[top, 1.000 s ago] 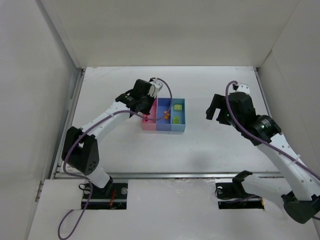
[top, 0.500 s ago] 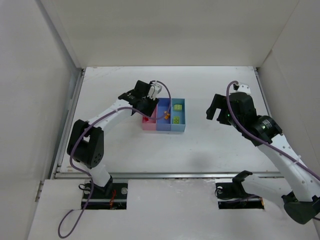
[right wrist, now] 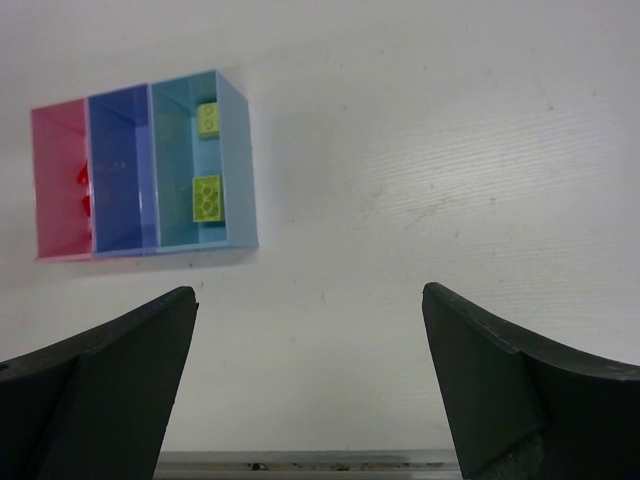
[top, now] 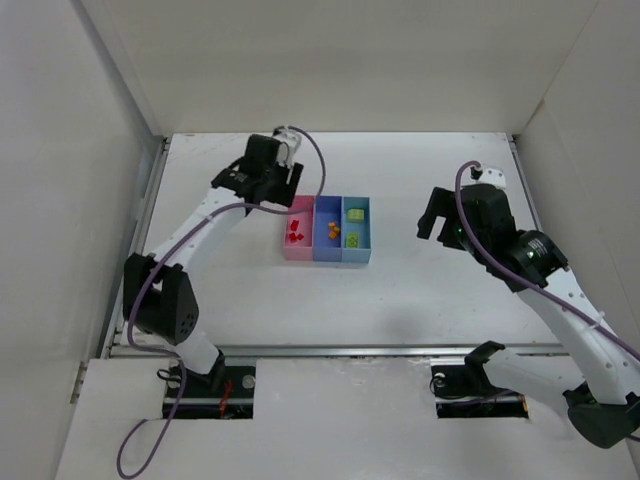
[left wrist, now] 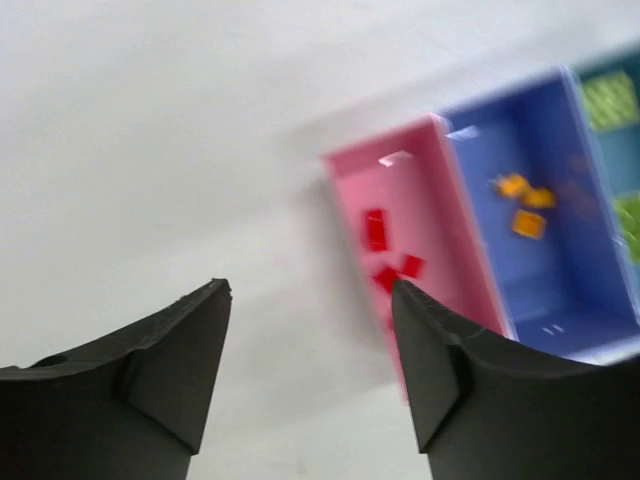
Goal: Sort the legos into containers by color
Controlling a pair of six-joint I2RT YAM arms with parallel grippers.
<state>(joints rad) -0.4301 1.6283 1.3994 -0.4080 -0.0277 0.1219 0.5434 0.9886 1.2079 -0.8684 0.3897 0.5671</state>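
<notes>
The containers are three joined bins: pink [top: 298,215], blue-violet [top: 326,212] and light blue [top: 366,228]. Red legos [top: 295,236] lie in the pink bin [left wrist: 420,200]. Orange legos [left wrist: 527,222] are in the blue-violet bin [left wrist: 560,270]. Two yellow-green legos [right wrist: 207,197] rest in the light blue bin [right wrist: 175,150]. My left gripper [top: 268,172] hangs behind and left of the pink bin. It [left wrist: 311,287] is open with nothing between its fingers. My right gripper [top: 437,220] is well right of the bins. It [right wrist: 309,290] is wide open and holds nothing.
White walls [top: 110,110] enclose the table on the left, back and right. A metal rail [right wrist: 300,462] runs along the table's near edge, well in front of my right gripper's fingers.
My left gripper has opened and pulled away from above the pink bin toward the back left. A red lego now lies in that bin. The right arm has barely moved.
</notes>
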